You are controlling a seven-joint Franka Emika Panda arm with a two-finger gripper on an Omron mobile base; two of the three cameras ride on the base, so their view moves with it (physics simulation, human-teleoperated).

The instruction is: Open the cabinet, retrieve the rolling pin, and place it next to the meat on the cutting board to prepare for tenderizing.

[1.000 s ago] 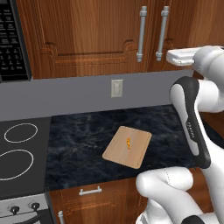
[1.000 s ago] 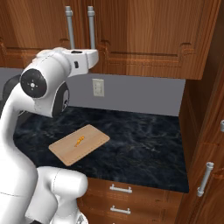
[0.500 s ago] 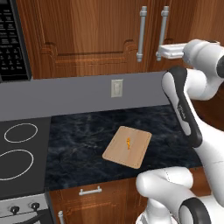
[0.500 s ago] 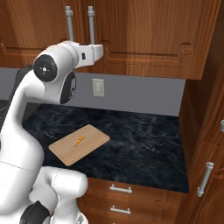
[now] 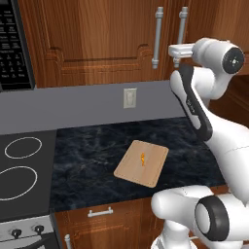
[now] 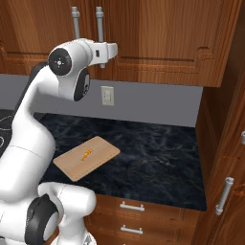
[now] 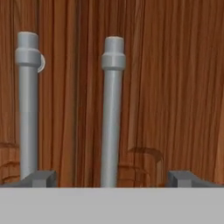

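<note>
My gripper [image 7: 111, 178] is open and raised in front of the shut cabinet [image 7: 175, 87] doors. Two tall silver bar handles stand side by side; the right handle [image 7: 113, 118] lies between my fingertips [image 7: 40, 178], apart from both. From the base views the gripper [image 5: 176, 49] [image 6: 114, 49] hovers close to that handle [image 5: 181, 29] [image 6: 99, 21]. Below, the cutting board [image 5: 151, 171] [image 6: 72, 165] lies flat on the dark counter with the small orange meat [image 5: 143, 158] [image 6: 86, 153] on it. The rolling pin is hidden.
A stove top [image 5: 19, 165] adjoins the dark stone counter [image 5: 87, 155] on the left, with a microwave [image 5: 12, 44] above it. A wall outlet [image 5: 129, 97] sits on the grey backsplash. Drawers [image 6: 131, 206] run below; a tall cabinet [image 6: 225, 143] bounds the right.
The hand has risen and swung in toward the two cabinet handles, the elbow lifting with it. The gripper stays open. Board and meat have not moved.
</note>
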